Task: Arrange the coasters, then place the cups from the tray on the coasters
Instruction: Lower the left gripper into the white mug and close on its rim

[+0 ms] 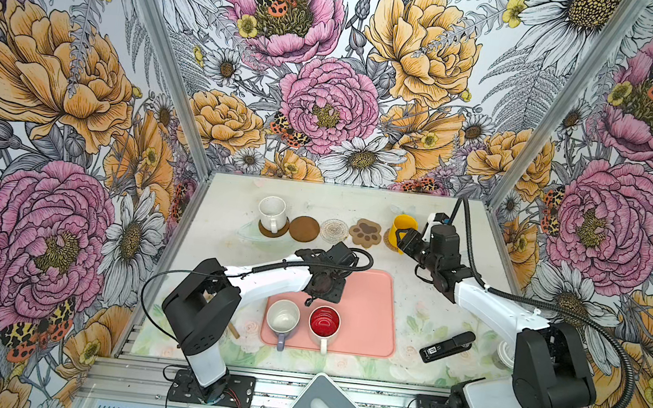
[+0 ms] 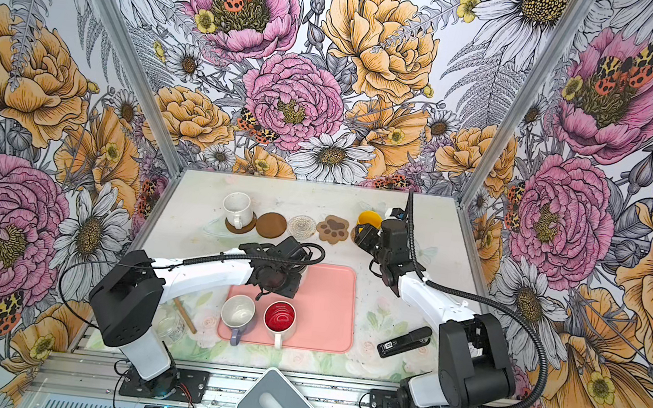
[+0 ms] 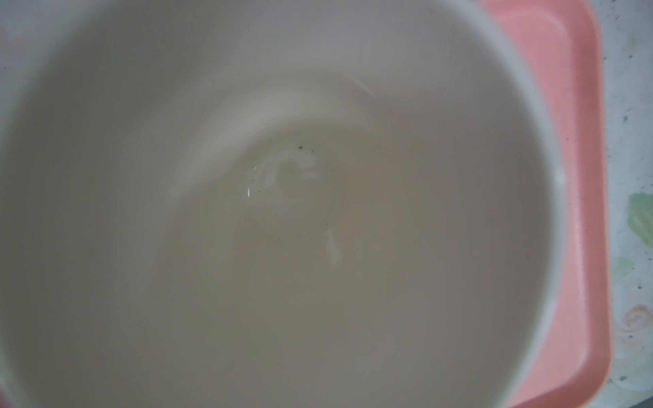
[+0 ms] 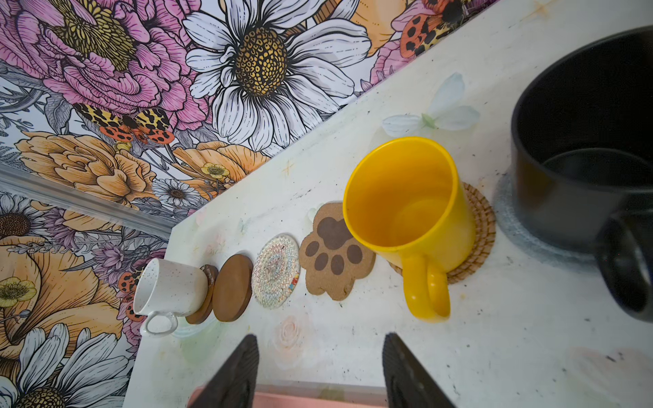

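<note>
Plainly, the white mug [image 3: 282, 212] on the tray [image 3: 579, 176] could be tipped or dragged if it were pinched off-centre at its rim. A glazed wall is likely to slip between narrow pads, and a hasty lift would let it drop back. Whether the left jaws are closed on it cannot be told: they are hidden under the wrist in both top views, and only the mug's inside is seen in the left wrist view. That inside is shown as off-white, smooth and empty, with a few dark specks at the bottom. The mug is set at the tray's far left part, beyond the lavender mug [image 1: 282, 319] and the red-lined mug [image 1: 324, 323], which could be knocked on the way out. Three coasters lie bare along the far side of the surface [image 1: 233, 202]: a brown disc [image 1: 304, 228], a woven round [image 1: 334, 230] and the paw shape [image 1: 365, 232]. The speckled mug [image 1: 272, 212] beside them might be clipped in setting down. The right jaws are seen apart and empty near the yellow mug [image 1: 402, 226].
</note>
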`<state>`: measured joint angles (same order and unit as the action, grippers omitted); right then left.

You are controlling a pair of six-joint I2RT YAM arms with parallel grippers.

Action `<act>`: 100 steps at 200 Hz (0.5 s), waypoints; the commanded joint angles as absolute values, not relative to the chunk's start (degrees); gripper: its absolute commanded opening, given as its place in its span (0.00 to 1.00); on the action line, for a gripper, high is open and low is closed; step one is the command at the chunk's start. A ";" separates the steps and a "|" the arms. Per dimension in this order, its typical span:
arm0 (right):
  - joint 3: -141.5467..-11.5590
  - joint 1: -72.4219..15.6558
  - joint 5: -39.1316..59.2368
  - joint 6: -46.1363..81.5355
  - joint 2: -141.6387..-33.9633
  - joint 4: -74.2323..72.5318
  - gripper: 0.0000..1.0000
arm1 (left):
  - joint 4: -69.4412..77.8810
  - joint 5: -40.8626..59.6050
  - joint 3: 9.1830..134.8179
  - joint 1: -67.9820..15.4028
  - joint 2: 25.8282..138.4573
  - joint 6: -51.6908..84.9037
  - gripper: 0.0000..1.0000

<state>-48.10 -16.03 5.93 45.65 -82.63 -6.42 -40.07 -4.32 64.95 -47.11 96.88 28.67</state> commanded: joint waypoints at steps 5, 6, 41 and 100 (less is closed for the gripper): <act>-48.05 -15.70 6.43 46.32 -83.80 -8.34 0.58 | -38.78 -5.63 66.05 -46.50 97.30 29.34 0.42; -48.06 -15.67 6.42 46.32 -83.87 -8.35 0.58 | -38.77 -5.63 66.03 -46.49 97.30 29.35 0.42; -48.16 -15.57 7.02 46.73 -84.53 -8.77 0.58 | -38.33 -5.44 66.04 -46.33 97.73 29.31 0.38; -48.23 -15.47 7.38 46.89 -84.92 -8.81 0.58 | -37.73 -5.62 65.73 -46.12 97.93 29.44 0.24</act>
<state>-48.10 -15.77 7.01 46.35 -84.31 -6.79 -40.01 -4.36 64.95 -46.74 97.41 28.73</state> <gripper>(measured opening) 0.584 0.280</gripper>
